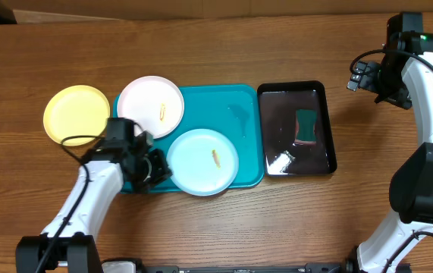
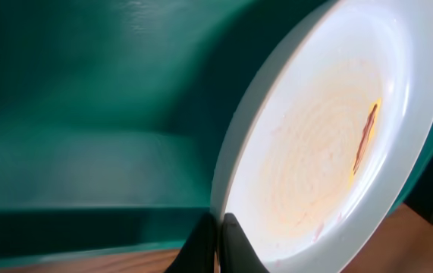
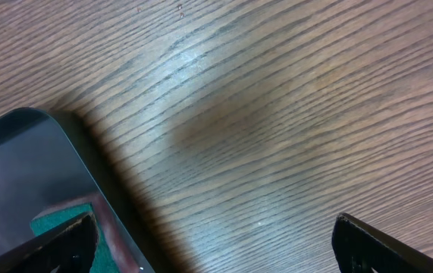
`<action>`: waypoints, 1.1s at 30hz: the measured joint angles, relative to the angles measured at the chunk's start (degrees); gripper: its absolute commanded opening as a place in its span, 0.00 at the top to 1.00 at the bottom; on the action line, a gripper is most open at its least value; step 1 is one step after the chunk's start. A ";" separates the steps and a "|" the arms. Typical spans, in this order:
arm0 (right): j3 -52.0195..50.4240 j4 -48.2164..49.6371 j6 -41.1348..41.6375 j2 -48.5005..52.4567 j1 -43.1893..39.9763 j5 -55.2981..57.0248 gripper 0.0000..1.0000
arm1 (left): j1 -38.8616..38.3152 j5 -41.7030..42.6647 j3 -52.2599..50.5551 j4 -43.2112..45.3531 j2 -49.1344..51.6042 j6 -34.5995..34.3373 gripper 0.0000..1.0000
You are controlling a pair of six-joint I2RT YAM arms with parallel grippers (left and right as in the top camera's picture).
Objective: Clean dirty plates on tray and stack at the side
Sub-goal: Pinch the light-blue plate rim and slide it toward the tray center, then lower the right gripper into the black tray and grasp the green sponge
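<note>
The turquoise tray (image 1: 239, 114) carries a white plate (image 1: 150, 106) at its back left, marked with a small smear. A pale blue plate (image 1: 202, 161) at its front also has a brown smear, and its edge hangs over the tray's front rim. My left gripper (image 1: 155, 168) is shut on the left rim of this pale blue plate. The left wrist view shows the plate (image 2: 330, 144) pinched between the gripper (image 2: 218, 246) fingers, with the tray (image 2: 87, 114) behind. A yellow plate (image 1: 76, 114) lies on the table left of the tray. My right gripper (image 1: 358, 76) hangs open at the far right, holding nothing.
A glossy black tray (image 1: 277, 106) sits right of the turquoise one and holds a green sponge (image 1: 305, 126). In the right wrist view, the open gripper (image 3: 212, 227) is over bare wood, with the black tray's corner (image 3: 11, 174) and the sponge (image 3: 57, 220) at lower left.
</note>
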 measured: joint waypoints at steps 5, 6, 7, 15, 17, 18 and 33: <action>0.00 0.00 0.00 0.00 0.00 0.00 0.00 | -6.91 -2.14 -0.02 6.49 0.00 -6.91 0.96; 0.00 0.02 0.00 0.00 -0.02 0.00 0.00 | -7.98 -3.08 -0.02 7.54 0.00 -8.24 0.96; 0.00 0.00 -0.02 0.00 0.00 0.00 0.00 | -9.03 -4.04 -0.02 8.55 0.00 -9.60 0.96; 0.00 0.02 -0.02 0.00 -0.02 0.02 0.00 | -16.09 -12.59 -0.04 12.83 0.00 -14.01 0.96; 0.00 0.00 -0.02 0.00 -0.02 0.02 0.00 | -17.70 -14.88 -0.04 12.85 0.00 -14.58 0.96; 0.00 0.02 0.00 0.00 0.00 0.02 0.00 | -18.21 -16.04 -0.04 12.85 0.00 -14.91 0.96; 0.00 0.00 -0.02 0.00 0.00 0.00 0.00 | -18.08 -21.38 -0.04 16.17 4.83 -18.58 0.96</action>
